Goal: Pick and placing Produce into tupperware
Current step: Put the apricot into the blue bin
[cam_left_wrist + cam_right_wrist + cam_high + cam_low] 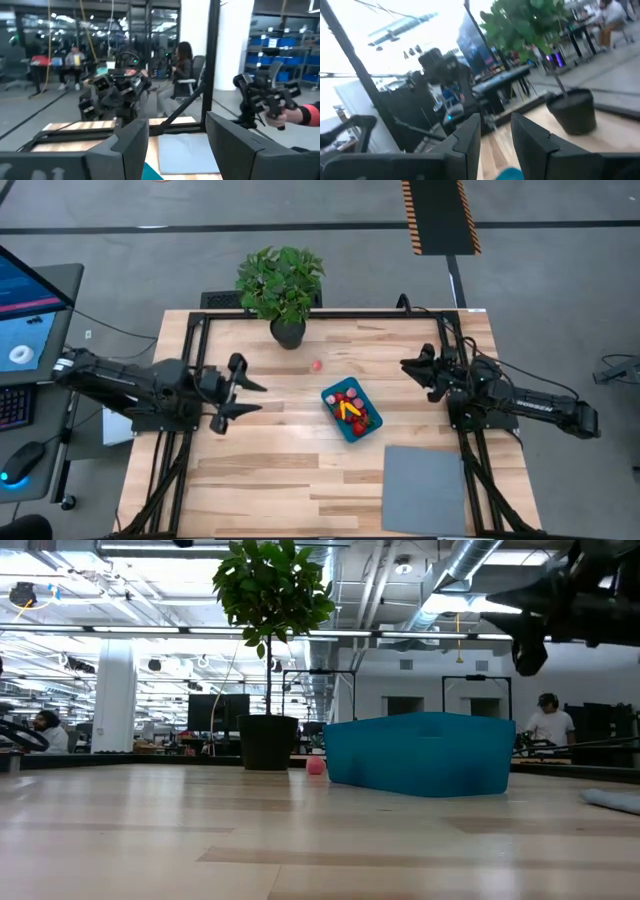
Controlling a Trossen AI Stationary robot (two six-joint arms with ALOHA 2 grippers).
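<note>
The teal-blue tupperware (352, 412) stands on the wooden table near its middle, holding several red, pink and yellow-orange produce pieces (349, 408). One pink piece (317, 365) lies alone on the table, between the tub and the potted plant; the low view shows it (316, 766) left of the tub (420, 755). My left gripper (255, 398) hovers left of the tub, open, with nothing between its fingers (177, 140). My right gripper (412, 368) is raised at the tub's far right, open and also holding nothing (496, 132).
A leafy plant in a black pot (283, 290) stands at the table's far edge. A flat grey mat (425, 477) lies at the near right corner. Black frame rails (190, 380) run along both sides. People sit in the room beyond.
</note>
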